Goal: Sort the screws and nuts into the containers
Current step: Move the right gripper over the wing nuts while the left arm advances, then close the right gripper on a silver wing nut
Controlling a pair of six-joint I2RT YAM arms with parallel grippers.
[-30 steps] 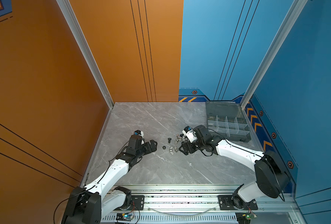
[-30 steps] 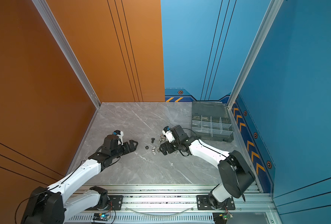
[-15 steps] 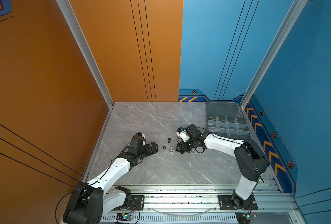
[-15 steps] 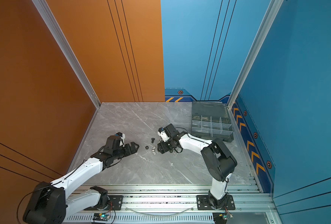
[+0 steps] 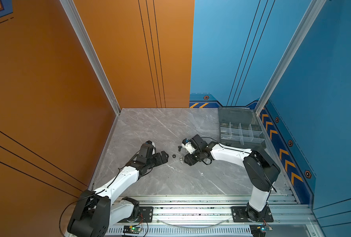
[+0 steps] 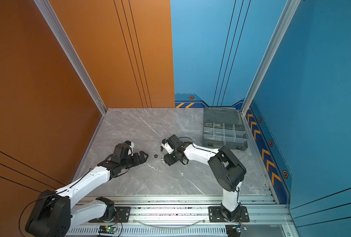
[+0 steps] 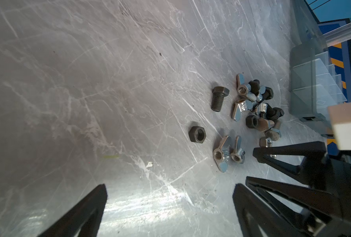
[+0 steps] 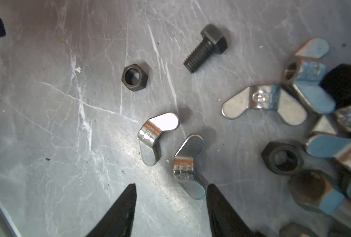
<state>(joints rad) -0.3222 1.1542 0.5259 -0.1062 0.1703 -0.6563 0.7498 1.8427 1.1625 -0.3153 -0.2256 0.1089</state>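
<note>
- At the far left we see an orange wall (image 5: 47, 82) ruled with thin dark lines, ending at a metal post (image 5: 89, 55).
- The left gripper (image 5: 164, 157) lies low over the table top (image 5: 160, 127), a grey, white-veined, marble-look surface with scratches and dark specks. We find its jaws spread wide and holding nothing.
- Just beyond its tips a black nut (image 5: 173, 156) lies flat on the surface. A little farther back is a black bolt (image 5: 179, 148) on its side.
- Two silver wing nuts (image 8: 150, 133) rest close together, not touching, before the right gripper (image 8: 171, 186). We see its jaws about half parted with bare surface between them, and one fingertip (image 8: 215, 197) just beside the nearer wing nut.
- A heap (image 7: 256, 106) of mixed bolts and nuts lies past that pair, towards the box (image 5: 240, 131).
- The smoky grey box sits in the far right corner, lid laid back, clear dividers showing.
- A blue wall (image 5: 324, 82) with orange chevrons closes the right side, and a metal rail (image 5: 191, 205) runs along the front edge.
</note>
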